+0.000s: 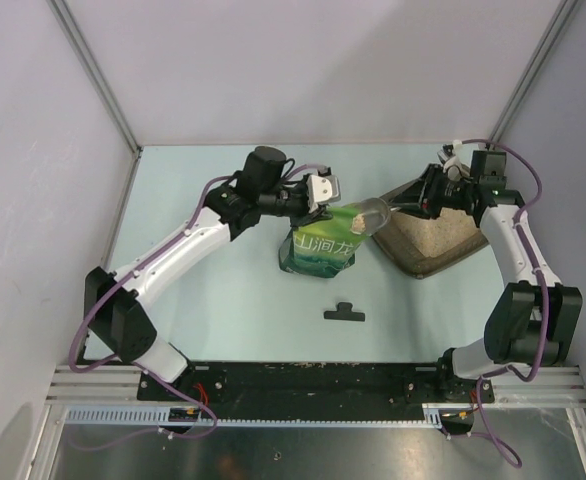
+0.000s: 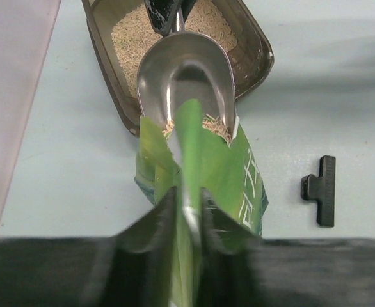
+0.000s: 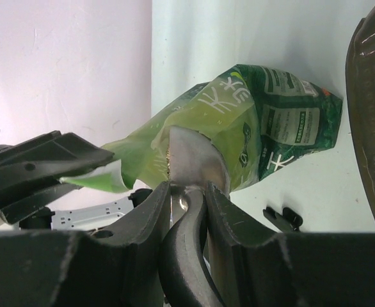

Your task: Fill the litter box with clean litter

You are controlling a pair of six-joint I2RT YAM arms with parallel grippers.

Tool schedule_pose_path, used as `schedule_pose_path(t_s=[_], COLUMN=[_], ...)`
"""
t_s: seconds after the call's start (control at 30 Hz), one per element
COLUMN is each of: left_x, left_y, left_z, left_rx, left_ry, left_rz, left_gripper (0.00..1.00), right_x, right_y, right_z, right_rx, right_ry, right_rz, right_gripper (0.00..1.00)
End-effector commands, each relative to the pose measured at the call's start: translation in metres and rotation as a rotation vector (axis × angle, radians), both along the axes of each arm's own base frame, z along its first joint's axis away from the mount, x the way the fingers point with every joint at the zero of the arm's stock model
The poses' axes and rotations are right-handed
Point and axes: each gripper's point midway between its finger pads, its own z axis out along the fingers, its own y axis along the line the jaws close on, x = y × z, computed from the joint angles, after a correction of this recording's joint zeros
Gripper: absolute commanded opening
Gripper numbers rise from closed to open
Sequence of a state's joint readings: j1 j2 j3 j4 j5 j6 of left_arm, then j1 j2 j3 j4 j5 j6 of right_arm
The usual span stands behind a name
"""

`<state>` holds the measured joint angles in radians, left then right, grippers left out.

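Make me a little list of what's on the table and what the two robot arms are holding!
left jaws: shut on the top edge of the green bag, keeping it upright
right jaws: shut on the handle of the scoop
scoop: tip poking into the green bag's open mouth, a few granules at its lip
litter box: just beside the green bag, on the right arm's side
litter: a pale sandy layer lies in the litter box
clip: black, lying alone on the table, nearer the arm bases
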<state>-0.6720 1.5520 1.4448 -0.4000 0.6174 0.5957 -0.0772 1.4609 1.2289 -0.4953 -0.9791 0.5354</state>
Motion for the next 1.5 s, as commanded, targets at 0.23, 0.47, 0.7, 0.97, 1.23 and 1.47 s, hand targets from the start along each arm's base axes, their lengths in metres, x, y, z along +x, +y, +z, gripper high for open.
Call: schedule_pose_path(t_s=[0.23, 0.47, 0.7, 0.97, 1.23, 1.47], left_x=[-0.006, 0.000, 0.010, 0.016, 0.019, 0.023], left_y=[0.008, 0.011, 0.011, 0.016, 0.017, 0.018], left_z=[0.031, 0.040, 0.046, 0.046, 0.049, 0.048], left_rx=[0.004, 0.004, 0.003, 0.016, 0.016, 0.023], left_ry=[-0.159, -0.180, -0.181, -0.200, -0.204, -0.214], left_rz=[-0.034, 0.005, 0.047, 0.075, 0.086, 0.096], left_gripper=[0.00, 0.00, 0.00, 0.00, 0.00, 0.00], right_x=[0.005, 0.008, 0.013, 0.020, 0.018, 0.016], right_y=[-0.018, -0.030, -0.034, -0.045, -0.048, -0.051], right_z=[0.024, 0.024, 0.003, 0.015, 0.019, 0.025], right_rx=[0.118, 0.168, 0.204, 0.270, 0.281, 0.311], right_ry=[0.005, -0.008, 0.009, -0.001, -0.003, 0.005], right_rz=[0.040, 0.061, 0.110, 0.104, 0.103, 0.111], right_gripper=[0.00, 0.00, 0.00, 0.00, 0.00, 0.00])
